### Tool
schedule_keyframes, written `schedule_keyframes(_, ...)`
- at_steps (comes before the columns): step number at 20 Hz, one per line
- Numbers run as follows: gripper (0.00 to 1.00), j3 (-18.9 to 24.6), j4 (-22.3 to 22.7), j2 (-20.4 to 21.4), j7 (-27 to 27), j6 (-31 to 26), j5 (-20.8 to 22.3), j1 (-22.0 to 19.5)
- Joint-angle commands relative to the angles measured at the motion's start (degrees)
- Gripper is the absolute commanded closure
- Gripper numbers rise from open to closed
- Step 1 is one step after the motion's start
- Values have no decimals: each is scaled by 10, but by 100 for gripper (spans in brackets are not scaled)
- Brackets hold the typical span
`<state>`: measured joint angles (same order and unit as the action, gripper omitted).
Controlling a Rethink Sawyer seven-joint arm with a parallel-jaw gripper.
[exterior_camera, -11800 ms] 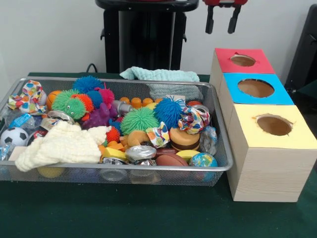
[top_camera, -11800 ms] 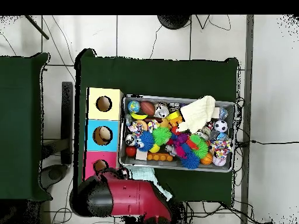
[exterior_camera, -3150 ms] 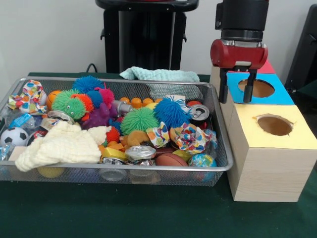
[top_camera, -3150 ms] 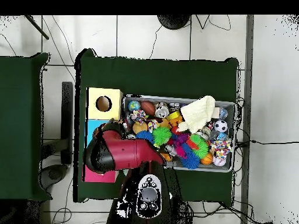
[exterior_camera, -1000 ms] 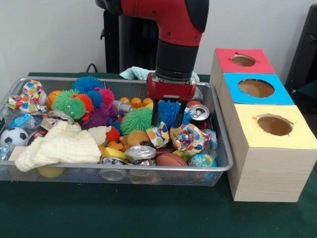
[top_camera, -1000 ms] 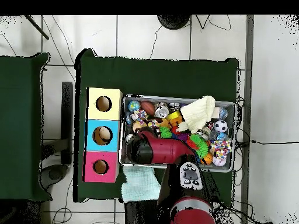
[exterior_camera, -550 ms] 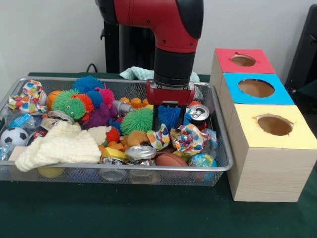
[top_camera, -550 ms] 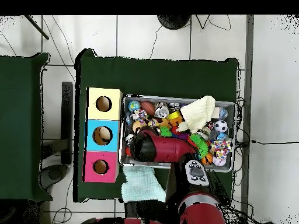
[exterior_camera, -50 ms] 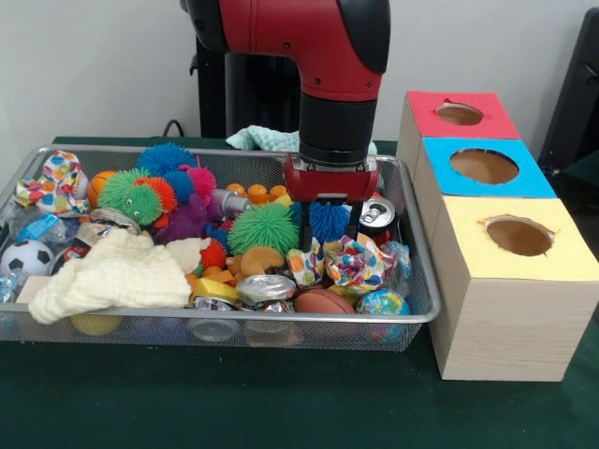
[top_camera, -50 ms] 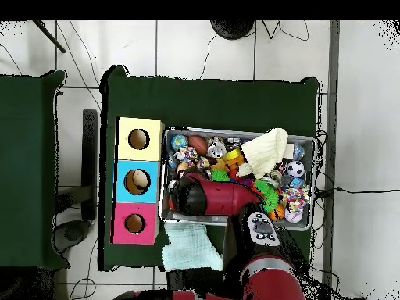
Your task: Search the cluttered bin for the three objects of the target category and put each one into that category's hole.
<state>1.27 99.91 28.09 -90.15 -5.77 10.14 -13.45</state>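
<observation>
The black claw (exterior_camera, -50 ms: pixel 329 224) sits low and open in front of the fuzzy blue spiky ball (exterior_camera, -50 ms: pixel 329 220), not squeezing yet.

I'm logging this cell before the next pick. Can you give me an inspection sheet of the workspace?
Surface: green cloth table.
Job's things: wire bin; sorting box with red, blue and yellow holes beside it.
Clutter: blue spiky ball, green spiky ball, cream cloth, soda can, soccer ball.
Grippers: gripper down in the bin in front of the blue spiky ball.
Cables: on the floor, overhead view.
Surroundings: mint towel behind the bin.
</observation>
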Motion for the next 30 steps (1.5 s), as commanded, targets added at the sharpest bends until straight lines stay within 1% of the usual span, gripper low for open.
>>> schedule_keyframes(1, 0, 54, -19, -18, -48, 39, 39, -2)
schedule_keyframes(5, 0, 57, -27, -22, -45, 38, 45, -5)
schedule_keyframes(6, 100, 52, -32, -24, -40, 24, 47, -2)
schedule_keyframes(8, 100, 27, -46, -26, -30, 23, 58, 19)
schedule_keyframes(9, 100, 22, -52, -27, -24, 28, 67, 23)
schedule_keyframes(12, 100, -1, -71, -31, -16, 45, 93, 43)
schedule_keyframes(14, 100, -8, -73, -33, -21, 68, 109, 48)
schedule_keyframes(16, 100, -4, -74, -34, -26, 82, 121, 45)
schedule_keyframes(19, 100, 0, -72, -36, -41, 95, 129, 41)
schedule_keyframes(22, 100, 11, -54, -33, -71, 116, 119, 32)
schedule_keyframes(23, 100, 8, -48, -28, -75, 114, 116, 35)
schedule_keyframes(25, 100, -10, -37, -2, -78, 94, 106, 57)
schedule_keyframes(30, 100, -57, -24, 60, -83, 8, 75, 119)
